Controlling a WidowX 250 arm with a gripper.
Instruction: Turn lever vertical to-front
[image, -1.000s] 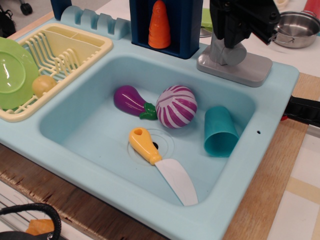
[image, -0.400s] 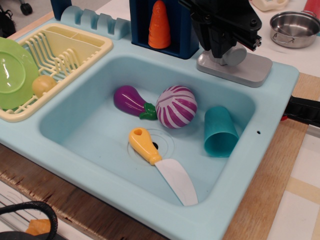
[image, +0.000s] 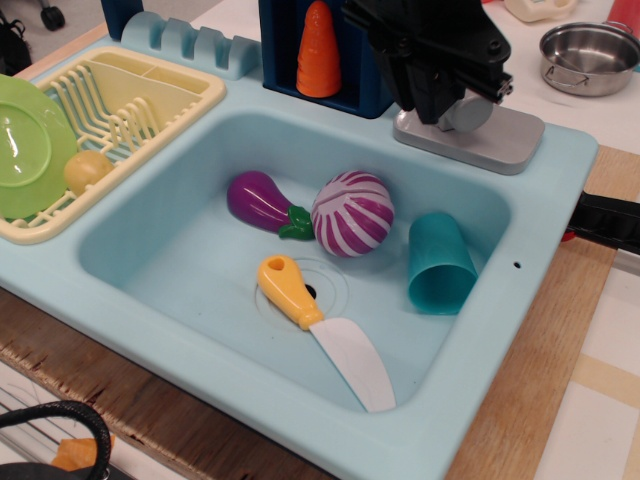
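The black gripper (image: 440, 95) hangs low over the back right corner of the pale blue toy sink (image: 560, 180), right on top of the lever (image: 466, 113). Only the round grey end face of the lever shows, poking out from under the gripper's body toward the front right; the rest of its stubby arm is hidden. The lever sits on its flat grey base plate (image: 490, 145), which lies on the sink's rim at the back right. The fingers show below the black housing, close together; whether they grasp the lever cannot be told.

Down in the basin lie a purple eggplant (image: 262, 202) and a purple-and-white striped onion (image: 352, 213), touching each other. A teal cup (image: 439, 262) lies on its side just to the right of them. A toy knife (image: 325, 328) with a yellow handle rests near the drain. Behind the sink, an orange carrot (image: 318, 50) stands upright in a dark blue holder (image: 370, 50). At the left a yellow dish rack (image: 130, 100) holds a green plate (image: 25, 145), and a shiny steel pot (image: 590, 58) stands on the table at the far right
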